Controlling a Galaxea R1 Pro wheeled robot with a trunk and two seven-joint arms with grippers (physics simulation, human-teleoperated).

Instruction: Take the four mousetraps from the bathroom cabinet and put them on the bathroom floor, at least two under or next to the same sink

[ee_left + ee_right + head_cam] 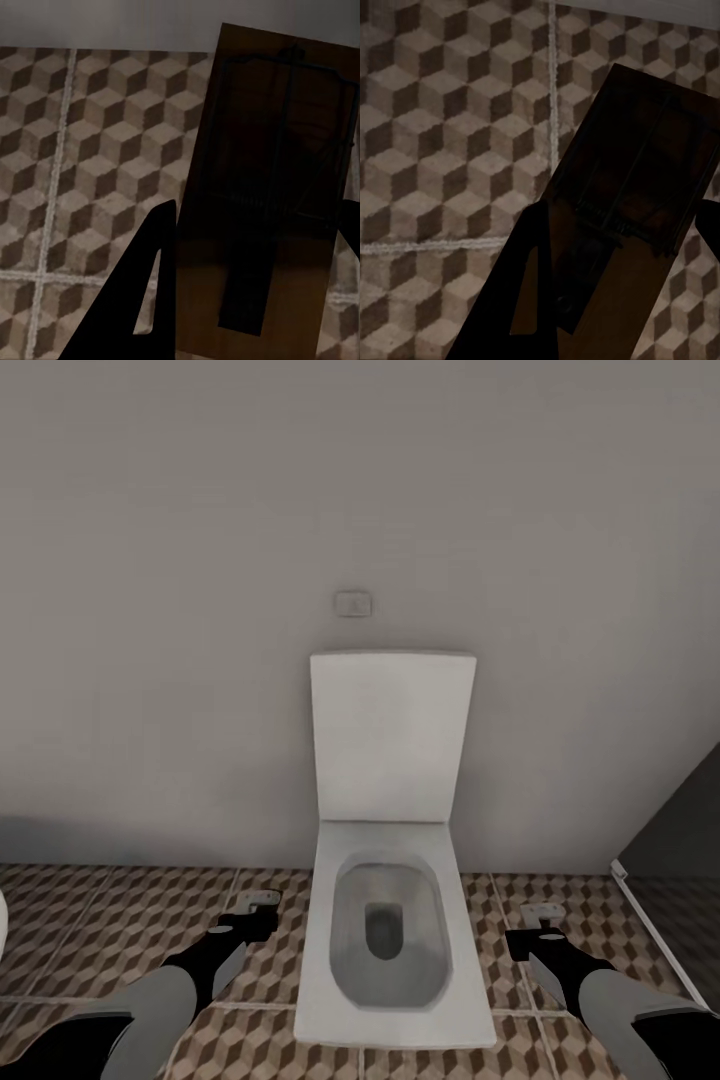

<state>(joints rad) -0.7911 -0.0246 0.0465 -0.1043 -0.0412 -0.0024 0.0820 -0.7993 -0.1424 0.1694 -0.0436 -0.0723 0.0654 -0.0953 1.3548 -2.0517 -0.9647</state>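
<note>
Both arms hang low over the bathroom floor (110, 920), one on each side of a white toilet. My left gripper (252, 916) is shut on a mousetrap (263, 898). In the left wrist view that trap is a brown board with dark wire (270, 187) held between the dark fingers (146, 300). My right gripper (538, 928) is shut on a second mousetrap (545, 910). The right wrist view shows this board (637, 210) tilted between the fingers (525, 292), with cube-pattern tiles (442, 150) below it.
The white square-bowled toilet (390, 950) stands against the grey wall with its lid up, between the two arms. A dark panel with a white frame (665, 850) rises at the right. A white rounded edge (3, 930) shows at the far left.
</note>
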